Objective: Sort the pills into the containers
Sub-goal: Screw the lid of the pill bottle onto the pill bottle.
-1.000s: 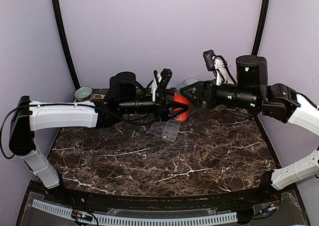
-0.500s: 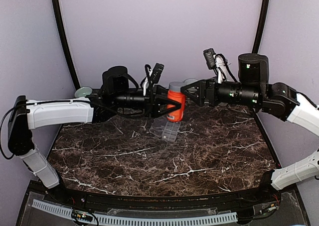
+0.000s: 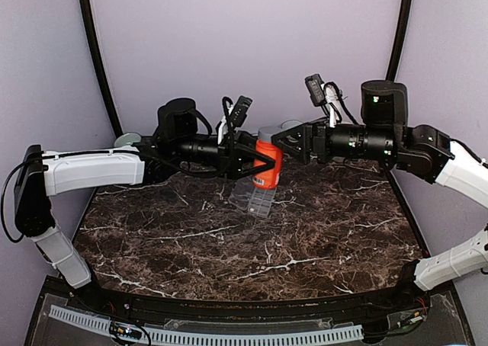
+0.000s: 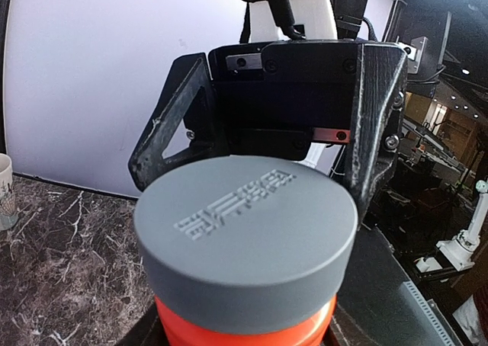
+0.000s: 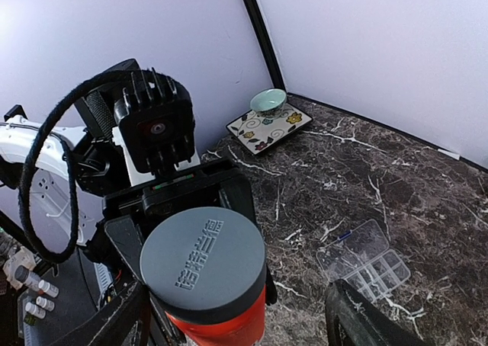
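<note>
Two robot arms meet over a dark marbled tabletop (image 3: 229, 247), with an orange pill bottle (image 3: 268, 172) between them.

The left hand (image 3: 259, 163) reaches in from the left and grips the bottle by its orange body, holding it roughly upright, clear of the tabletop. The bottle's grey cap (image 4: 248, 235) is on. The right hand (image 3: 284, 142) comes in from the right at cap height, its fingers (image 4: 171, 125) spread wider than the cap, one on each side. The clear organiser box (image 3: 255, 200) lies flat on the tabletop just behind the raised bottle, and its lid appears folded open. In the far left corner a pale green bowl (image 5: 268, 100) sits on a patterned plate (image 5: 284, 123).
</note>
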`<state>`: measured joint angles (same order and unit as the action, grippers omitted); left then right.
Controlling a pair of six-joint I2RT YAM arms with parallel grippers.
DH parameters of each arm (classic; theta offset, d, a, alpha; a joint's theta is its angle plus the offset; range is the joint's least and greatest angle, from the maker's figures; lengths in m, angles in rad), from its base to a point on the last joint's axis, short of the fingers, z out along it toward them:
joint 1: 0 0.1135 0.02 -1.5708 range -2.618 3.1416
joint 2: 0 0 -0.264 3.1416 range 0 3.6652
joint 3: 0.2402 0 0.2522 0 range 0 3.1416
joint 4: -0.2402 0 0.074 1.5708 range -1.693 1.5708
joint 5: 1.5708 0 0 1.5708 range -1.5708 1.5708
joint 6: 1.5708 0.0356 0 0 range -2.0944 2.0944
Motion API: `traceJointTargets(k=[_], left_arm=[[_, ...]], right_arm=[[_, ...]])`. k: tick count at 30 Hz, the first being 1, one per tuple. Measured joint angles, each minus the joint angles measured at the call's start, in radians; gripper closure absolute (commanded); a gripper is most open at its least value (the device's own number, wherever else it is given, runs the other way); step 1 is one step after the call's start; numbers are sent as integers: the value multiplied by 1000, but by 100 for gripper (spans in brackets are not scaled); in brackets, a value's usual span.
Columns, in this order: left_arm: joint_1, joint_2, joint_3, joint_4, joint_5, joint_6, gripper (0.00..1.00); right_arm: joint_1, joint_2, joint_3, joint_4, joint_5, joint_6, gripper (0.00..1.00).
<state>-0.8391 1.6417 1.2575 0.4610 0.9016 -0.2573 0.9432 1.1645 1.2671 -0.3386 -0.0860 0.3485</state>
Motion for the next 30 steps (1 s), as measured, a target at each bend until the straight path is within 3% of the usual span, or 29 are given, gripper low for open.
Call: traceJointTargets(k=[18, 30], left_arm=[[0, 13, 21, -17, 49, -14, 100], [0, 19, 36, -34, 64, -18, 100]], right_arm=[[-6, 55, 56, -4, -76, -7, 30], [-10, 83, 83, -6, -111, -13, 46]])
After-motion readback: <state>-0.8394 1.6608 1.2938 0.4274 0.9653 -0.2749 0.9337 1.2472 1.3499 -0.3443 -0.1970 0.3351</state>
